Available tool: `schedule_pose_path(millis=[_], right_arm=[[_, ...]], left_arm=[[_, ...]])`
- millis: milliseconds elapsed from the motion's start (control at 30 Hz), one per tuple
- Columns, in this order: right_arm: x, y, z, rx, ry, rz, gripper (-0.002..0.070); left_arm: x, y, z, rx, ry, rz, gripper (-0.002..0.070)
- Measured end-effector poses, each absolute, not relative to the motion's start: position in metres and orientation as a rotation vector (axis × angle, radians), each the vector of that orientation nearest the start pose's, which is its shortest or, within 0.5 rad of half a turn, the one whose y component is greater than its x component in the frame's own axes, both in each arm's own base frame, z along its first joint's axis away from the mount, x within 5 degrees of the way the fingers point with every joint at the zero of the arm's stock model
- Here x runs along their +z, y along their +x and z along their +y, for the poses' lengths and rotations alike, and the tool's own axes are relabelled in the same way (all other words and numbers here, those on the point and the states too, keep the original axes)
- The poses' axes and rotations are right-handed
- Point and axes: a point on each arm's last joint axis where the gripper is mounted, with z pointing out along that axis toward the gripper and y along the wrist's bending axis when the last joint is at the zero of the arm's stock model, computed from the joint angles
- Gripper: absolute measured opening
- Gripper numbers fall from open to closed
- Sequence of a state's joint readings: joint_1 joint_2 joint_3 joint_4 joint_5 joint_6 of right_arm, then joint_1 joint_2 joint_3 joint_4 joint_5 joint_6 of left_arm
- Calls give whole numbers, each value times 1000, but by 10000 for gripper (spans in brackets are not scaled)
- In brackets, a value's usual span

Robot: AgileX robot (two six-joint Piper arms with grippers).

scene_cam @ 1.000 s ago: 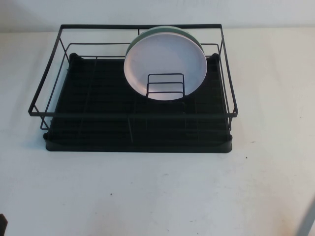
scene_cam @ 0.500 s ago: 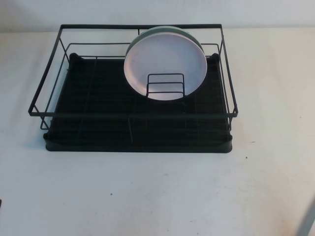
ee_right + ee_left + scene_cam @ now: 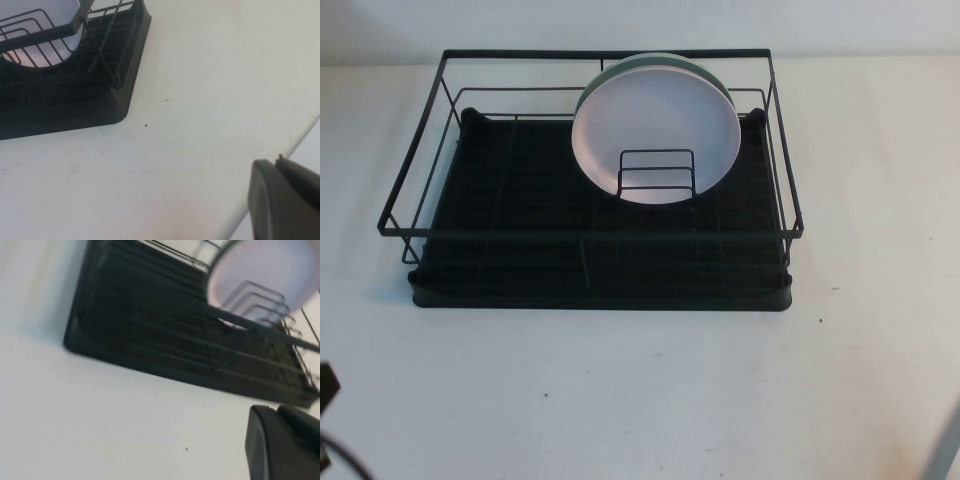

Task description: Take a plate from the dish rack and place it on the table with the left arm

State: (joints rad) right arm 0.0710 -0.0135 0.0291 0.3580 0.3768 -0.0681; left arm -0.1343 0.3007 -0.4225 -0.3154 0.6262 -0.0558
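The pale pink plate (image 3: 655, 115) stands upright in the small wire holder (image 3: 656, 170) at the back right of the black dish rack (image 3: 590, 290). A teal-green plate (image 3: 660, 61) stands right behind it. Only a dark bit of the left arm (image 3: 326, 386) shows at the high view's lower left edge, well in front of the rack. In the left wrist view the left gripper (image 3: 277, 410) is shut and empty above the white table (image 3: 100, 415), with the rack (image 3: 150, 340) and plate (image 3: 270, 265) ahead. The right gripper (image 3: 277, 161) is shut and empty near the table's edge.
The rack's wire frame (image 3: 600, 236) rises around the plates on all sides. White table (image 3: 640, 390) stretches in front of the rack and to both sides. A grey sliver beyond the table's edge (image 3: 945, 450) shows at the lower right corner. The rack's corner (image 3: 75, 110) shows in the right wrist view.
The left arm has come up into view at the lower left edge of the high view. The plates, the rack and the right arm have not moved.
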Motion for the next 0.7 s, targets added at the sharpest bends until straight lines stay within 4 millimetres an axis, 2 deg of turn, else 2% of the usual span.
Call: schedule_pose_path(millis=[67, 133, 233, 367, 533, 700], right_arm=[[172, 51, 15, 354, 92, 1864, -20], [172, 51, 15, 354, 92, 1864, -20], [172, 51, 15, 354, 92, 1864, -20], [172, 51, 15, 354, 92, 1864, -20], [172, 51, 15, 354, 92, 1864, -20], [172, 51, 15, 354, 92, 1864, -20]], left_arm=[[319, 70, -29, -413, 82, 2027, -4], [347, 85, -32, -354, 225, 2082, -4], [375, 111, -39, -294, 426, 2125, -4], [397, 152, -52, -275, 696, 2108, -4], [398, 207, -63, -241, 958, 2065, -4], [396, 252, -69, -179, 1063, 2023, -4]])
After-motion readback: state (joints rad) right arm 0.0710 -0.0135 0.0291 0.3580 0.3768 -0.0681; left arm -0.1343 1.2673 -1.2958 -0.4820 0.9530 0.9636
